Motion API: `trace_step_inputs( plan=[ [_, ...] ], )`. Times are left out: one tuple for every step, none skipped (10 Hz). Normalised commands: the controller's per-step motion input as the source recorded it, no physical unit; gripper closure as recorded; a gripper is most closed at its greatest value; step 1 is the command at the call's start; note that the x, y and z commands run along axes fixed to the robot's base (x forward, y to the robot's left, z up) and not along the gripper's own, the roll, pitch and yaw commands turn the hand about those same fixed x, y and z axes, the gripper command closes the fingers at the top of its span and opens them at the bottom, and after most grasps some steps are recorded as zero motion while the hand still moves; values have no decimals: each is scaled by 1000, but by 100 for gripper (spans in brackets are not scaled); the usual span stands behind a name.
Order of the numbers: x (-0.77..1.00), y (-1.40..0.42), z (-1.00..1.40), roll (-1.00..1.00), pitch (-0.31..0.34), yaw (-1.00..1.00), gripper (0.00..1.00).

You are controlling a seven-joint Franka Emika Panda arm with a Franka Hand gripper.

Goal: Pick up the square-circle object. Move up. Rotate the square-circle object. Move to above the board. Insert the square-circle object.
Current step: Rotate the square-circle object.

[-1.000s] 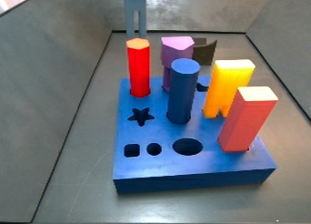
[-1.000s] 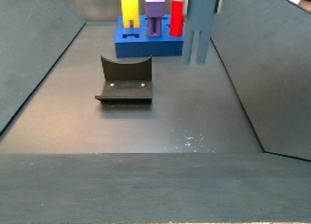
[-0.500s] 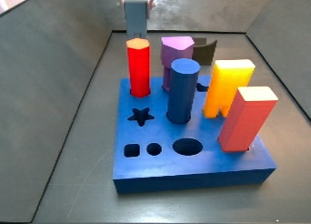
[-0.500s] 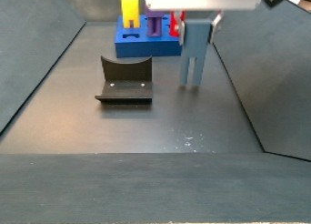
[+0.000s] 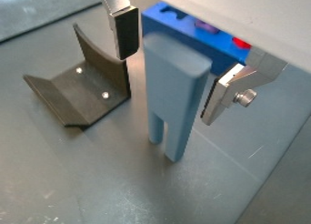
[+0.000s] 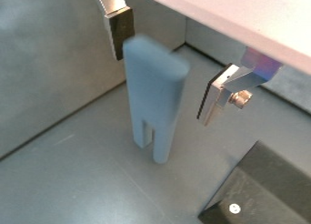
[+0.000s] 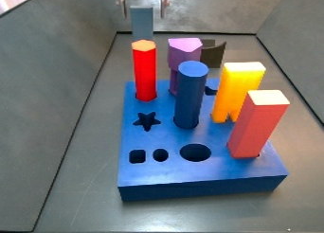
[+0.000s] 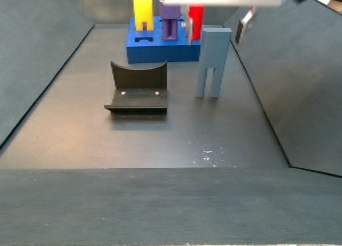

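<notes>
- The board is a thick bright-blue slab lying on the grey floor; in a side view it shows a star hole, a small square hole, a small round hole and a large oval hole along its near part, with upright pegs behind them.
- The pegs include a red one, a dark blue cylinder, a yellow-orange block and a salmon block.
- The fixture stands on the floor beside the board.
- The square-circle object stands upright on the floor, its 2 prongs pointing down, just beside the board and near the fixture.
- The gripper sits over the top of the square-circle object with its 2 fingers spread on either side; in both wrist views there is a gap between each pad and the block, so it is not clamped.
</notes>
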Motion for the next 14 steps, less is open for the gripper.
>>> trace_step_inputs(
  plan=[
    [-22, 2, 856, 1, 40, -45, 0],
    [-17, 3, 737, -1, 50, -45, 0],
    [-2, 4, 496, -4, 67, -44, 0],
    [8, 5, 314, -7, 84, -44, 0],
    [0, 0, 0, -1, 8, 1000, 0],
    [21, -3, -85, -1, 8, 1000, 0],
    [32, -6, -58, -1, 7, 1000, 0],
    [31, -5, -39, -1, 6, 1000, 0],
    [32, -5, -38, -1, 7, 1000, 0],
    [32, -5, -37, -1, 7, 1000, 0],
    [33, -5, -35, -1, 7, 1000, 0],
    [33, -5, -34, -1, 7, 1000, 0],
    [34, -4, -33, -1, 7, 1000, 0],
    [34, -5, -32, -1, 7, 1000, 0]
  ],
)
